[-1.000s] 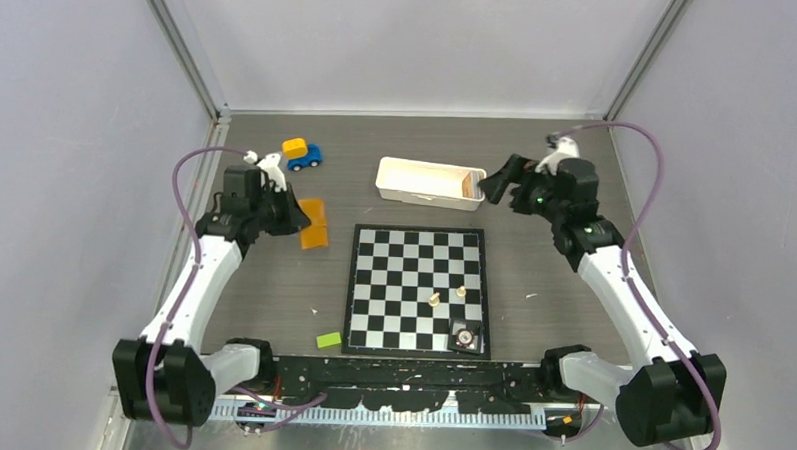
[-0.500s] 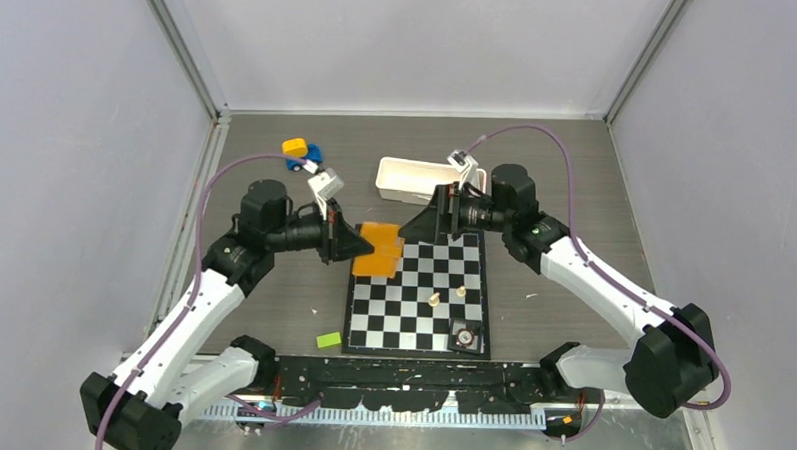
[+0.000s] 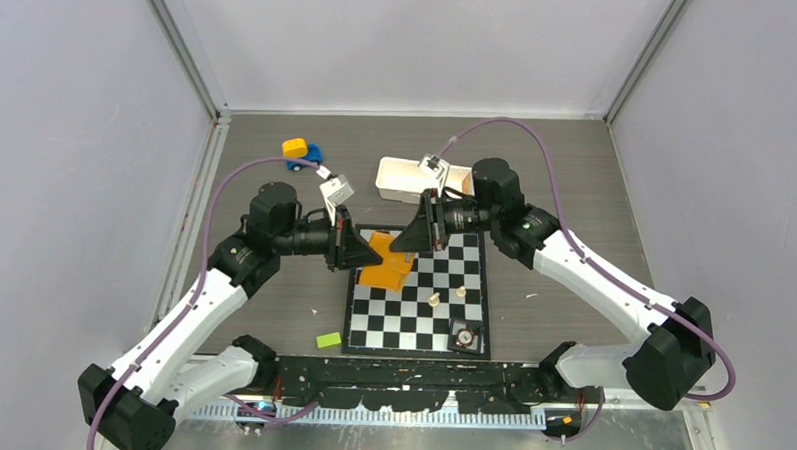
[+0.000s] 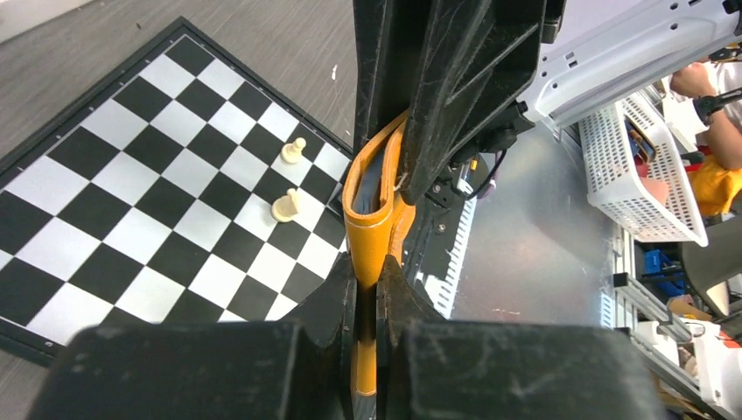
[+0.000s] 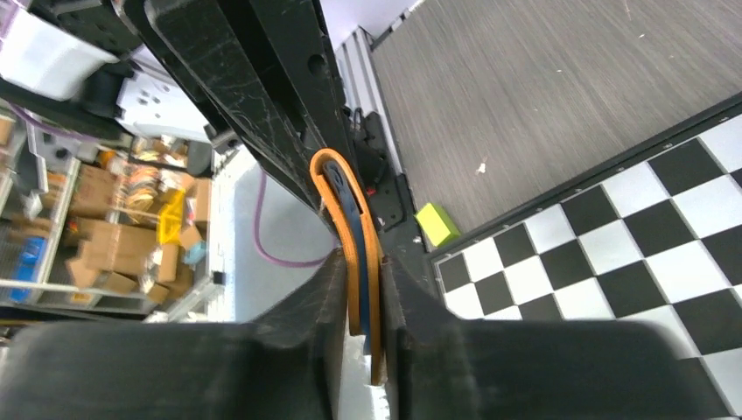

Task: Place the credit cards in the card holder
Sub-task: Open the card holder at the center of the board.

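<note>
The orange card holder point(image 3: 385, 265) hangs on edge above the chessboard's far left corner, held from both sides. My left gripper point(image 3: 361, 256) is shut on its left end; the left wrist view shows the pads pinching the orange leather point(image 4: 367, 219). My right gripper point(image 3: 411, 237) faces it and is shut on the other end, both pads pressed against the orange leaves point(image 5: 369, 266). A blue layer point(image 5: 360, 236) sits between those leaves; I cannot tell whether it is one of the credit cards. What look like cards stand in the white tray's right end.
A chessboard point(image 3: 417, 306) lies mid-table with two pale pawns point(image 3: 435, 299) and a dark piece point(image 3: 464, 336) on it. A white tray point(image 3: 401, 180) stands behind the grippers. A blue and yellow toy car point(image 3: 299, 150) is far left, a green block point(image 3: 328, 340) near left.
Both arms swung in to the middle, the left one carrying the card holder up from the table's left side. The right gripper left the tray and closed on the holder's free end.
</note>
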